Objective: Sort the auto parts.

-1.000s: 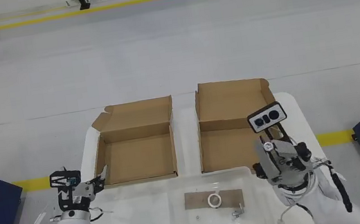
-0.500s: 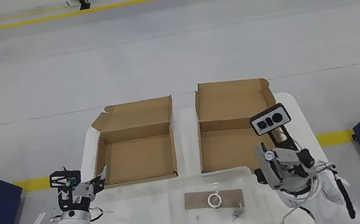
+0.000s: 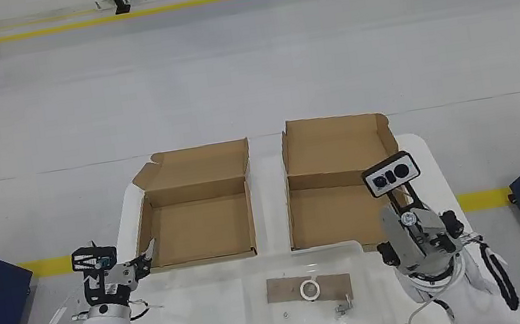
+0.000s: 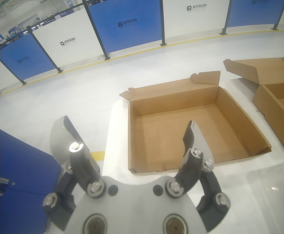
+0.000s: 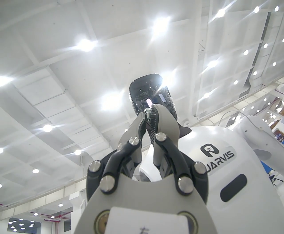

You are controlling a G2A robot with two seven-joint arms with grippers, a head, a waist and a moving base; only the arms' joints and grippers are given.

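The right gripper (image 5: 150, 110) points straight up toward the ceiling, with its fingers closed on one small metal bolt (image 5: 147, 114) at their very tips. The bolt's long axis runs along the fingers. Its threaded shank sits between the toothed pads and one end pokes just past the tips. In the top view this gripper (image 3: 408, 222) is in the lower right of the frame, just beside the near right corner of the right box, and it is seen end-on. From there the bolt shows as a small bright disc at the fingertips, while the wrist view shows its thread plainly.

The left gripper (image 4: 128, 125) is wide open and holds nothing. In the top view it (image 3: 141, 261) sits at the lower left of the frame, near the front left corner of the left box and aimed toward it.

Two open cardboard boxes stand side by side on the white table (image 3: 200, 302). The left box (image 3: 199, 227) is left of centre and the right box (image 3: 332, 202) is right of centre. The left wrist view looks into the left box (image 4: 188, 124), which has a bare floor, and it catches one edge of the right box (image 4: 270, 93).

One clear tray (image 3: 357, 269) lies at the lower centre of the frame, in front of the boxes. It holds one brown strip (image 3: 279, 289) lying left to right, one ring (image 3: 309, 289) on the strip, and one small metal part (image 3: 343, 305) toward the tray's lower right.
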